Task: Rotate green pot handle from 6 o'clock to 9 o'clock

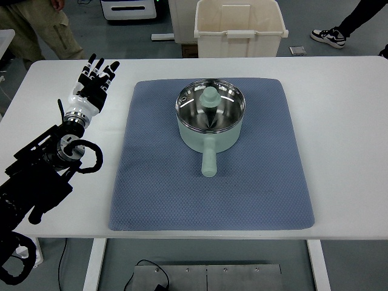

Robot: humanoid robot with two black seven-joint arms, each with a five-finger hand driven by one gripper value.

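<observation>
Left hand (pixel 94 82) held above the white table (pixel 339 139) near its far left corner, fingers (pixel 100 68) spread wide and straight, holding nothing, pointing toward the far edge. Black arm trailing back from the wrist to the picture's left edge, crossing the table's near left corner. Well apart from the pot, just left of the mat's left edge without touching it.

Blue mat (pixel 254 182) covering the middle of the tabletop, from close to the far edge to the near edge. On its far half, slightly left of its middle: green pot (pixel 210 118), upright, closed with a glass lid (pixel 225 106) with a metal rim and a green knob (pixel 211 96) at the centre. Pot handle (pixel 209 160) sticking straight out toward the table's near edge, at six o'clock, lying above the mat's middle.

Beyond the far edge of the table, on the floor: cream plastic bin (pixel 239 30), open at the top. A person's trouser leg (pixel 42 27) past the far left corner, a person's shoe (pixel 328 37) past the far right.
</observation>
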